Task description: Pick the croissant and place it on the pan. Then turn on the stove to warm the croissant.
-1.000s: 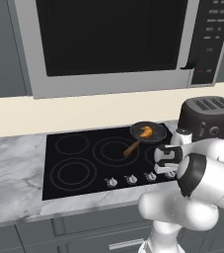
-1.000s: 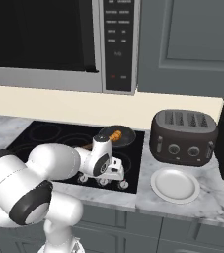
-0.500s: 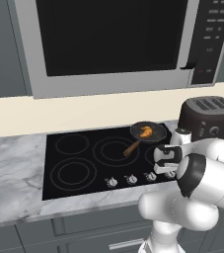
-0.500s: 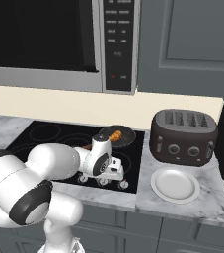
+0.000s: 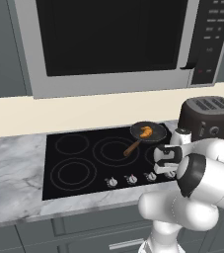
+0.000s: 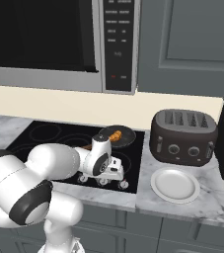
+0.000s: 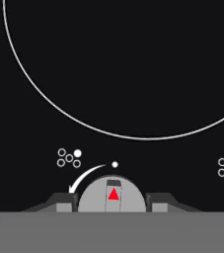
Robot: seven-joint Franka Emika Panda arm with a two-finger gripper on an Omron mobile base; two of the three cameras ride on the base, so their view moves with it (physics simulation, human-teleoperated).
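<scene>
Step in hand, as you should read it: turning the stove on. The small golden-orange crescent croissant (image 5: 145, 131) already lies in the small round dark frying pan (image 5: 148, 132) with its straight brown wooden handle, so only the knob work is left.

The two-finger gripper (image 7: 112, 197) sits low at the front edge of the flat black glass cooktop (image 5: 79, 158), toward its right front corner, on the row of small silver knobs. In the hand view the two dark fingertips (image 7: 61, 201) stand either side of a round grey knob (image 7: 111, 195) with a red triangle mark. The jaws are drawn in as far as the knob lets them and appear clamped on that knob.

To do this well:
- Keep the grip centred on the knob so it does not slip off when twisted.
- Follow the white curved arrow printed beside the knob; it looks to sweep round to the left in the hand view.
- Check the small dot diagram above the knob. I judge it marks which burner this knob drives, and you want the burner under the pan. I cannot confirm the match from here.

The pan sits over the rear right burner, near the cooktop's back edge, handle pointing toward the front. The croissant lies roughly mid-pan, well inside the rim.
</scene>
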